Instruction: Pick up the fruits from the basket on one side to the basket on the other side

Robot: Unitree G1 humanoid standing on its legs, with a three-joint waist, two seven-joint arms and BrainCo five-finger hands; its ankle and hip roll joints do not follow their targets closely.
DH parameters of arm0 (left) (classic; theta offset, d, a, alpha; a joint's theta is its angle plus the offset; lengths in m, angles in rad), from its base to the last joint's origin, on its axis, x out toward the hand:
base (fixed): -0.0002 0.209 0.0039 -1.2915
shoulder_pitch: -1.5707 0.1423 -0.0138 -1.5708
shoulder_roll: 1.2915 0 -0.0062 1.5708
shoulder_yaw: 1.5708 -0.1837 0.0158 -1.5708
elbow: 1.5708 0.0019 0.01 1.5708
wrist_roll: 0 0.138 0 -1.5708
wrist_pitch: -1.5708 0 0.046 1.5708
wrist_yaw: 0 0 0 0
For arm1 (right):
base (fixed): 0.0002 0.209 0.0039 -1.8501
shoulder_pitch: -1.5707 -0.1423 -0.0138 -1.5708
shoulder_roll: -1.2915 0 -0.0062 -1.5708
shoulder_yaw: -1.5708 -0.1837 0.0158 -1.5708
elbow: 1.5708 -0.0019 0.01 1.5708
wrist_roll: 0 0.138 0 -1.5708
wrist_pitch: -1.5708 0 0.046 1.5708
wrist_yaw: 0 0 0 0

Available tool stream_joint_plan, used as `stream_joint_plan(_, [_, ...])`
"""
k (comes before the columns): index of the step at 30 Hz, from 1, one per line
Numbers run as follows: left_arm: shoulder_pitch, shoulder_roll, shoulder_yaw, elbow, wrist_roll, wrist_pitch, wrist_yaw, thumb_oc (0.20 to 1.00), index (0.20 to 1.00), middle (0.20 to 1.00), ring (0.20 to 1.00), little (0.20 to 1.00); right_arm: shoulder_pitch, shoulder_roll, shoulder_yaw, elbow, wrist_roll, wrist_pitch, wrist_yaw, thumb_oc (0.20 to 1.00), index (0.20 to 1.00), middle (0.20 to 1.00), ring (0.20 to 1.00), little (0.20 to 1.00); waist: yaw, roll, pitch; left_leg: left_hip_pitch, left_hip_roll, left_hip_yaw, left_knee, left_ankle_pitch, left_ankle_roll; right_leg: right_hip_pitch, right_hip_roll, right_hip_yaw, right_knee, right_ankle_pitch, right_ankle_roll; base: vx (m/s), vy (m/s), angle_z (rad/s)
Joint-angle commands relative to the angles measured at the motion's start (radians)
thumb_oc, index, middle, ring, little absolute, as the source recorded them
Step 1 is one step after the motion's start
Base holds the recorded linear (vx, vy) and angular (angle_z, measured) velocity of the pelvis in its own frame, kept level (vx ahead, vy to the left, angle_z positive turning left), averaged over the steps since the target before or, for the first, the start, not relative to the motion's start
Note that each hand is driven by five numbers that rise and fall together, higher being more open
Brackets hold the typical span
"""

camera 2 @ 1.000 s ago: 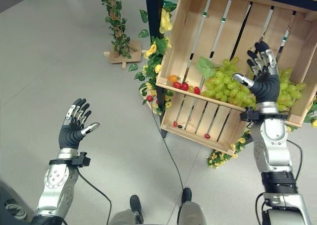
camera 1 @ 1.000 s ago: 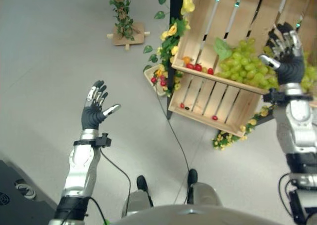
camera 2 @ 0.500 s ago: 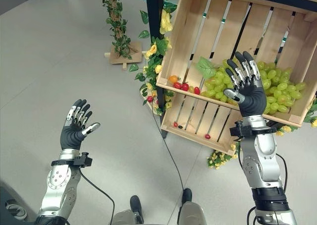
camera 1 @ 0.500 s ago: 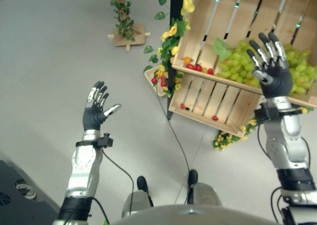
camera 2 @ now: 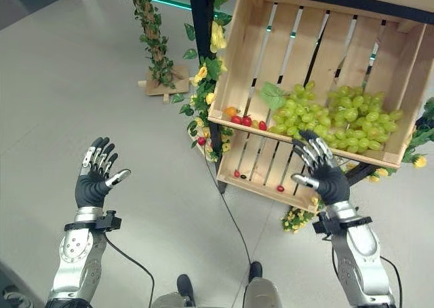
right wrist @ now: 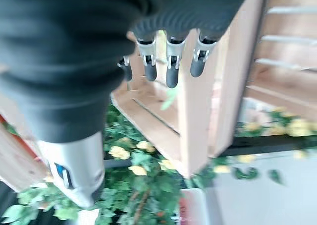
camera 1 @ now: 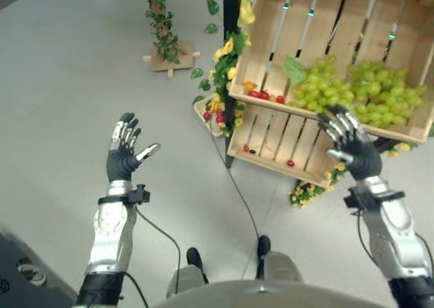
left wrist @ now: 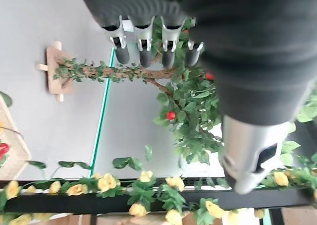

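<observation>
The wooden crate (camera 2: pixel 308 64) stands tilted on a black stand, and the heap of green grapes (camera 2: pixel 339 121) lies along its lower front edge, stretching sideways, with a few small red fruits (camera 2: pixel 245 121) at its left end. The grapes sit just above and beyond the right hand (camera 2: pixel 324 176), which is by far the nearer one. That hand hovers in front of the crate's front board, palm inward, fingers spread and holding nothing. The left hand (camera 2: pixel 93 183) hangs well apart over bare floor, fingers also straight and empty.
</observation>
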Motion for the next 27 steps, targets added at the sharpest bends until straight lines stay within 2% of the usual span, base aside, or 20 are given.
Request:
stream_joint_plan(1, [-0.025, 0.031, 0.057, -0.006, 0.038, -0.085, 0.005, 1.000, 1.000, 1.000, 1.000, 1.000, -0.049, -0.042, 0.021, -0.014, -0.063, -0.025, 0.036, 1.000, 1.000, 1.000, 1.000, 1.000, -0.019, -0.053, -0.020, 0.034, -0.062, 0.002, 0.014, -0.060, 0.007, 0.056, 0.024, -0.015, -0.053, 0.005, -0.036, 0.00, 0.000, 0.00])
stream_joint_plan(13, [-0.041, 0.034, 0.043, 0.021, 0.038, -0.089, 0.007, 1.000, 1.000, 1.000, 1.000, 1.000, -0.078, -0.101, 0.131, 0.200, -0.231, -0.019, 0.011, 1.000, 1.000, 1.000, 1.000, 1.000, -0.010, -0.057, -0.036, 0.050, -0.064, -0.003, 0.002, -0.061, 0.007, 0.081, 0.022, -0.024, -0.072, 0.007, -0.032, 0.00, 0.000, 0.00])
stream_joint_plan(20, [-0.039, 0.029, 0.046, 0.032, 0.034, -0.087, 0.018, 1.000, 1.000, 1.000, 1.000, 1.000, -0.082, -0.067, 0.108, 0.273, -0.250, -0.029, -0.053, 1.000, 1.000, 1.000, 1.000, 1.000, -0.006, -0.057, -0.040, 0.053, -0.068, -0.008, -0.001, -0.062, 0.009, 0.087, 0.022, -0.029, -0.073, 0.005, -0.030, 0.03, 0.002, 0.05])
stream_joint_plan(27, [-0.006, 0.039, 0.043, 0.056, 0.025, -0.087, 0.001, 1.000, 1.000, 1.000, 1.000, 1.000, -0.087, -0.041, 0.093, 0.262, -0.234, -0.036, -0.067, 1.000, 1.000, 1.000, 1.000, 1.000, 0.008, -0.054, -0.036, 0.049, -0.073, -0.020, 0.006, -0.067, 0.013, 0.087, 0.015, -0.038, -0.063, 0.001, -0.028, 0.02, 0.018, 0.04])
